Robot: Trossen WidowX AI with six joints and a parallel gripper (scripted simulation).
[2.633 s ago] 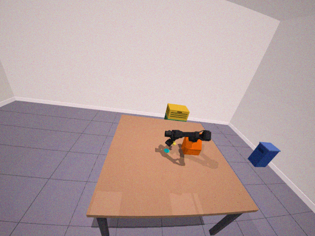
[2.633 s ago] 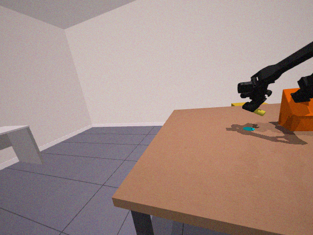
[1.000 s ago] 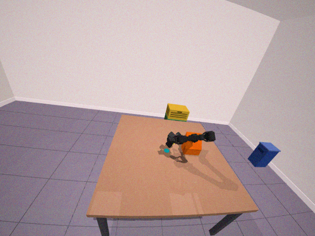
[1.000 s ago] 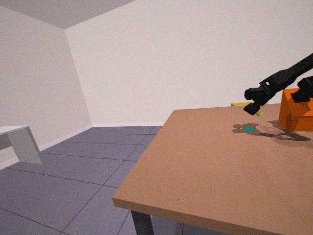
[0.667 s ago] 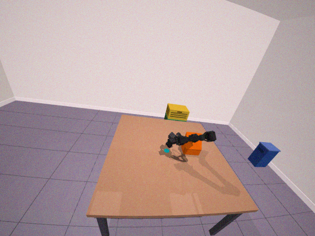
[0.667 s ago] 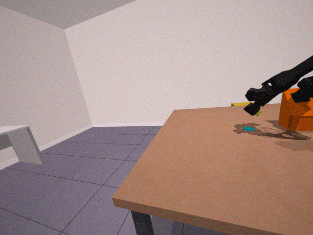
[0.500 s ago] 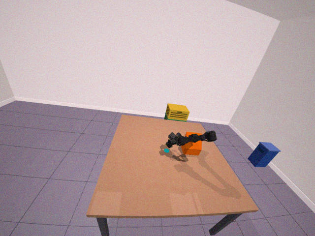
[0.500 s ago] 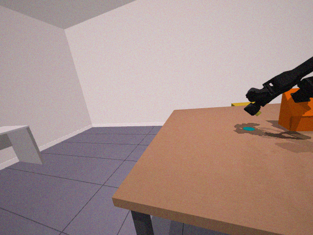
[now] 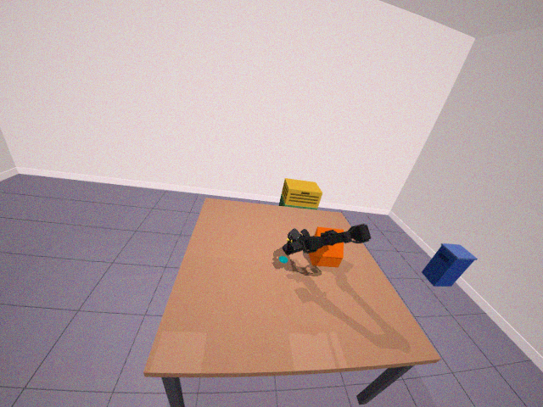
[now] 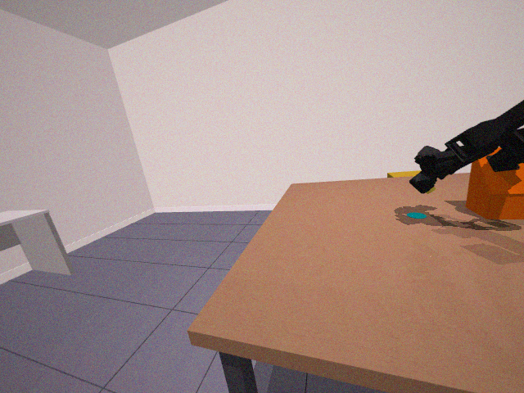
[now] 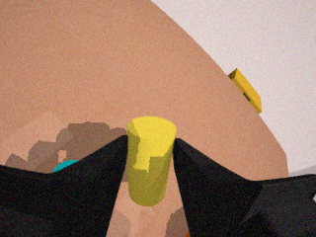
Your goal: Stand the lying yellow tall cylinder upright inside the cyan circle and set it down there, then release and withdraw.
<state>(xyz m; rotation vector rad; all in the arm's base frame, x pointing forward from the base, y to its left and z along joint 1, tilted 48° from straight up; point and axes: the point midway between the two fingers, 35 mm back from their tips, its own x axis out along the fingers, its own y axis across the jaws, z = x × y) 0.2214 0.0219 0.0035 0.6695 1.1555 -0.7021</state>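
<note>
While the tall yellow cylinder (image 9: pixel 288 240) (image 10: pixel 431 190) (image 11: pixel 150 158) is held clear of the table, its sides are clasped between the two black fingers of the parallel-jaw gripper (image 9: pixel 288 242) (image 10: pixel 427 185) (image 11: pixel 150 142). The fingers are parted only partway, by the width of the cylinder, and are closed on it. In the wrist view, one round end is shown above the fingertips and the body is seen extending down between them; its exact tilt cannot be told.

Below the gripper, the flat cyan circle (image 9: pixel 282 259) (image 10: pixel 417 215) (image 11: pixel 66 164) is marked on the brown wooden table (image 9: pixel 237 306) (image 10: pixel 338 274) (image 11: pixel 99 59). It is surrounded by the arm's shadow and, in the wrist view, is partly covered by a finger. The cylinder is not set down on it.

The gripper is carried by the black jointed arm (image 9: pixel 327 240) (image 10: pixel 482 133), which is stretched across the orange block (image 9: pixel 328 259) (image 10: pixel 484 190) in the top view. Past the table's far edge, a yellow cabinet with a green lower part (image 9: pixel 301 192) is seen. Well apart from the table, a blue box-shaped bin (image 9: pixel 448 264) is placed near the wall, and a pale grey bench (image 10: pixel 25 215) is shown in the exterior view.
</note>
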